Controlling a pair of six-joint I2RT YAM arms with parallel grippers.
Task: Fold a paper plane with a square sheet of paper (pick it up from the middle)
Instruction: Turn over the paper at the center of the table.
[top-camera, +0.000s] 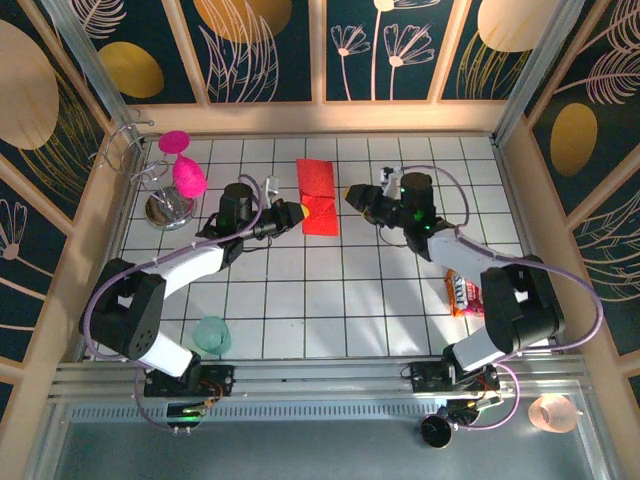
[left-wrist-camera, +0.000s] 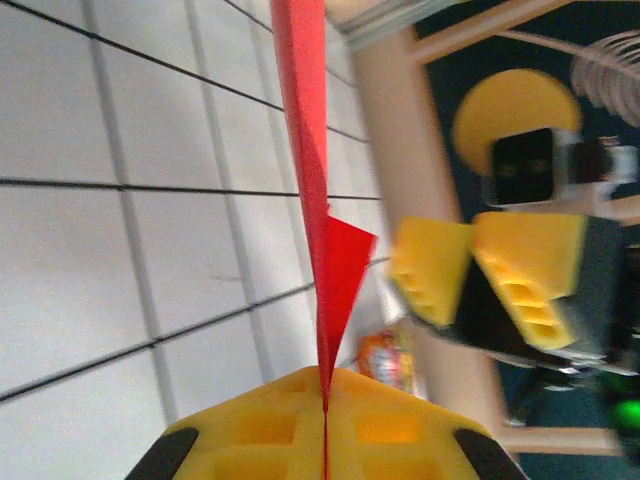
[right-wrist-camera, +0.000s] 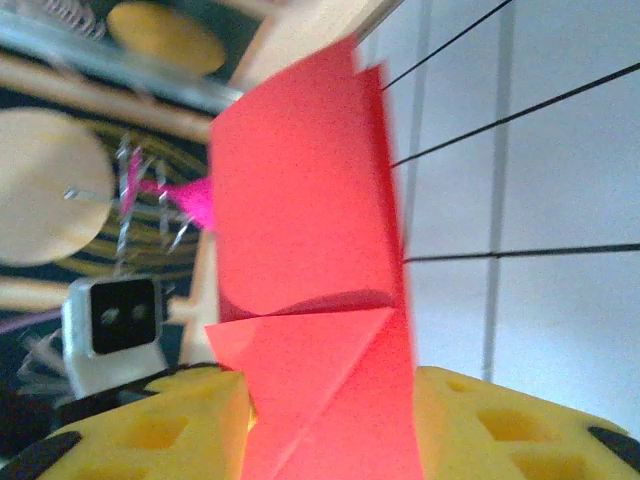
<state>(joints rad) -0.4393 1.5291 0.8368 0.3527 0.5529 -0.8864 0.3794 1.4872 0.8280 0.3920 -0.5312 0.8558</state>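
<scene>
Top external: square sheet of paper (top-camera: 320, 196), red, part-folded, held above counter (top-camera: 300, 300) between arms; left fingers (left-wrist-camera: 250, 430) pinched shut on its left edge, right fingers (right-wrist-camera: 500, 430) parted around its right edge. Likely light, limp, tear-prone; grip folded edges gently.

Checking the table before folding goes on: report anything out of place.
A snack packet lies on the tiles by the right arm, and a teal cup sits near the left arm; neither serves the folding.
</scene>
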